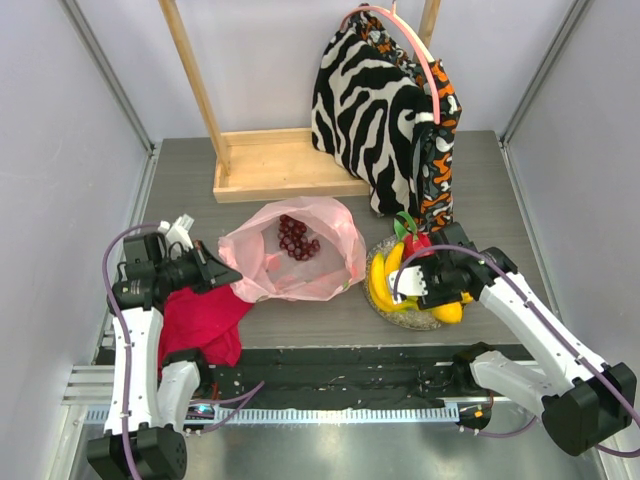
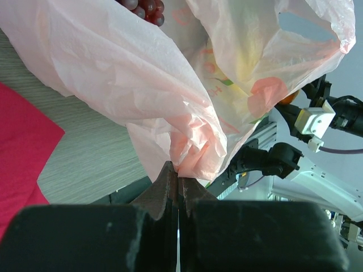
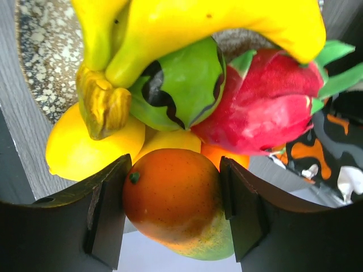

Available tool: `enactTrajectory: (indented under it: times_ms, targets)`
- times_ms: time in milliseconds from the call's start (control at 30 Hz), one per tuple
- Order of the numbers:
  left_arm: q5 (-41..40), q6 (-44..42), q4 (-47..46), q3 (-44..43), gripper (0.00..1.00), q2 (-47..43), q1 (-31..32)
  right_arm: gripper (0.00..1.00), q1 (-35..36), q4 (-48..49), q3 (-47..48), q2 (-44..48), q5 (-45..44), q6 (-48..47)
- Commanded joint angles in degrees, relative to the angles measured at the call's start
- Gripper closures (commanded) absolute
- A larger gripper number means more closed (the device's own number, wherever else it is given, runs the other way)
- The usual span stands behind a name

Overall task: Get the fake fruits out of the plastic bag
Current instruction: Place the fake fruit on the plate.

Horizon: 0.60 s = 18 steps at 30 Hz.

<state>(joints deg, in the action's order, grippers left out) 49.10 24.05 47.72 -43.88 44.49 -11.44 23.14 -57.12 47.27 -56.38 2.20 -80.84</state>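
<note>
Right gripper (image 3: 174, 170) at bottom of frame, two dark fingers (image 3: 108, 209) flanking orange-green fruit (image 3: 170, 198), pads touching it on both sides. Above it, pile of fake fruits: yellow banana bunch (image 3: 193, 28) arching across top, brown stem end at left. Green fruit (image 3: 181, 85) with black marking under bananas. Red fruit (image 3: 261, 107) with green leaf tips touching green fruit's right side. Lemon (image 3: 85, 153) at left, beside left finger. Speckled plate (image 3: 45, 51) upper left, on grey table (image 3: 8, 68). Black, white and orange patterned fabric (image 3: 317, 147) at right edge.

Zebra bag (image 1: 370, 110), cloth (image 1: 200, 320), perhaps wooden rack (image 1: 280, 165)
</note>
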Motion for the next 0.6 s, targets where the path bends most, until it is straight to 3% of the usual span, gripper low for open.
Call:
enactTrajectory:
  times_ms: [0, 100, 133, 167, 200, 367, 533, 567]
  targets:
    - [1.26, 0.47, -1.93, 0.20, 1.00, -0.72, -0.60, 0.55, -0.20, -2.02, 1.43, 0.13, 2.90, -4.59]
    - [1.35, 0.38, -2.02, 0.20, 1.00, -0.72, -0.69, 0.41, -0.20, -5.09, 1.69, -0.22, 2.90, -4.42]
    - [1.35, 0.38, -2.28, 0.28, 1.00, -0.55, -0.77, 0.32, -0.20, -5.80, 1.69, -0.13, 3.42, -4.42]
    - [1.26, 0.38, -2.37, 0.37, 1.00, -0.54, -0.77, 0.12, -0.20, -6.68, 2.56, -0.13, 4.04, -5.11]
    - [1.35, 0.47, -2.55, 0.46, 1.00, -0.46, -0.77, 0.03, -0.20, -9.82, 3.44, -0.05, 6.31, -7.29]
    - [2.75, 2.83, -3.95, 0.63, 1.00, 0.77, -0.86, 0.00, -0.11, -9.51, 13.09, 1.80, 15.19, -6.27]
    - [3.99, 4.95, -6.94, 0.46, 1.00, 2.97, -0.95, 0.00, -0.11, 10.33, 18.38, 2.68, 20.99, 7.69]
    - [3.90, 4.69, -6.94, 0.29, 1.00, 3.67, -0.95, 0.00, 0.15, 13.41, 20.82, 2.42, 25.10, 15.37]
